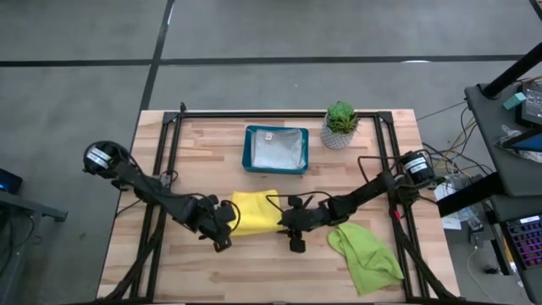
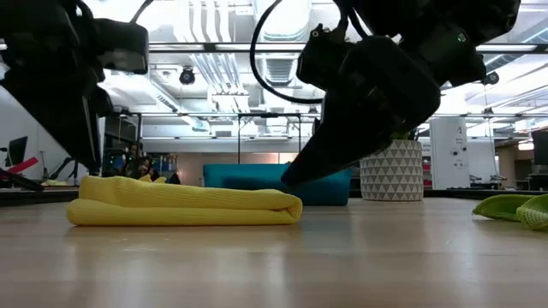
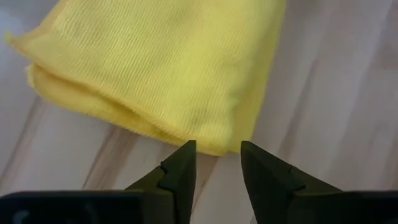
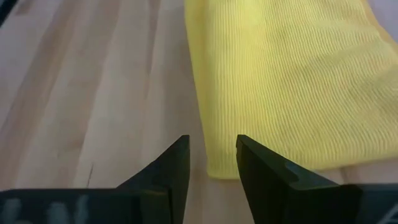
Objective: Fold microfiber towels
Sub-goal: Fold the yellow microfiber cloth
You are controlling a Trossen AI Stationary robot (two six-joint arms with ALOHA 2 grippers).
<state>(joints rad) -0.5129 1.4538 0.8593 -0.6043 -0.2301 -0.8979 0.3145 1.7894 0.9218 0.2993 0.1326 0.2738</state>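
Observation:
A yellow towel lies folded in several layers on the wooden table, near its middle; the low view shows it as a flat stack. My left gripper is open, its fingertips just off the towel's left end. From the right, my right gripper slants down, open over the towel's near right corner and a little above the cloth. A lime green towel lies crumpled on the table at the near right.
A teal tray with a pale folded cloth in it stands behind the yellow towel. A small potted plant stands to the tray's right. Black frame rails run along both table sides. Bare wood lies along the near edge.

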